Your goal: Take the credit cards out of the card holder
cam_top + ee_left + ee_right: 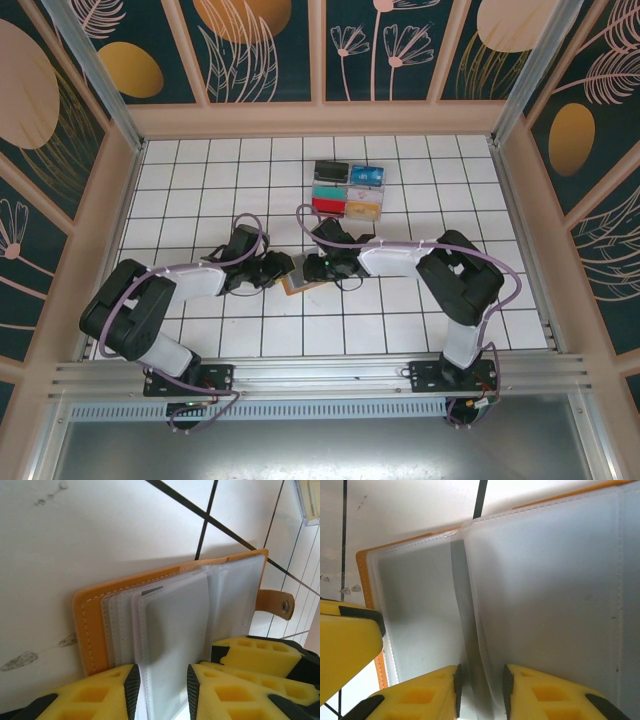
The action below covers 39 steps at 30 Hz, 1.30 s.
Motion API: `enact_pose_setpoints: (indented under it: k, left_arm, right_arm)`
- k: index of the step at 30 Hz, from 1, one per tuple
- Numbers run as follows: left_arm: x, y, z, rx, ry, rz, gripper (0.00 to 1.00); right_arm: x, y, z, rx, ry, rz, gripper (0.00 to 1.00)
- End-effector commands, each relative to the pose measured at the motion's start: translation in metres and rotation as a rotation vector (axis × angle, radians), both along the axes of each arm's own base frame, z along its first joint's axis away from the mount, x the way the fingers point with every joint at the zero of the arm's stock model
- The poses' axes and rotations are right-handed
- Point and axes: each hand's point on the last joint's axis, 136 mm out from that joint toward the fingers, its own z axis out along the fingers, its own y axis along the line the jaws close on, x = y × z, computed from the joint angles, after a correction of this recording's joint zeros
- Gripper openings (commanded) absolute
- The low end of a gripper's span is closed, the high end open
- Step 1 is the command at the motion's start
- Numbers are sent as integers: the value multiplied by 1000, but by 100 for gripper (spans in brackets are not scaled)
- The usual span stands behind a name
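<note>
Open card holder on white tile, orange cover (snap tab at right), pale sleeve between left tool's open fingers

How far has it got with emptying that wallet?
Done: the wallet lies open on the tiles. In hand: left pincer and right pincer each straddle a plastic sleeve. Still to do: no card lies beside it yet; whether sleeves hold cards is unclear.

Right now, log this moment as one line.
left fingers: open around card holder sleeve | right fingers: open over another sleeve | card holder: open on table
</note>
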Motion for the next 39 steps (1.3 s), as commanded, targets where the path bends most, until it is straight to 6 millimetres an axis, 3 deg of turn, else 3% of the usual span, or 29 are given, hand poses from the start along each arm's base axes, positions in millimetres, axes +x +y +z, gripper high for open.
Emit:
enact_pose_setpoints:
  k: [1, 8, 17, 23, 28, 32, 39]
  left_arm:
    - [0, -5, -7, 7, 8, -29, 36]
    - [0, -6, -11, 15, 22, -38, 35]
    - [6, -25, 18, -86, -73, -125, 33]
    - [4, -27, 24, -113, -104, -136, 32]
    - [2, -22, 19, -89, -99, -130, 22]
    - [4, -15, 15, -40, -99, -109, 8]
    - [4, 8, 15, 132, -125, -113, 2]
  right_arm:
    - [-24, -39, -51, -169, 126, -22, 32]
    - [-27, -38, -54, -163, 141, -8, 30]
    - [-29, -27, -40, -43, 156, 12, 30]
    - [-24, -29, -34, 9, 174, -6, 30]
    - [-22, -27, -28, 39, 172, -15, 30]
    - [-12, -19, -1, 100, 117, -20, 32]
    - [12, -6, 69, 228, -29, -50, 40]
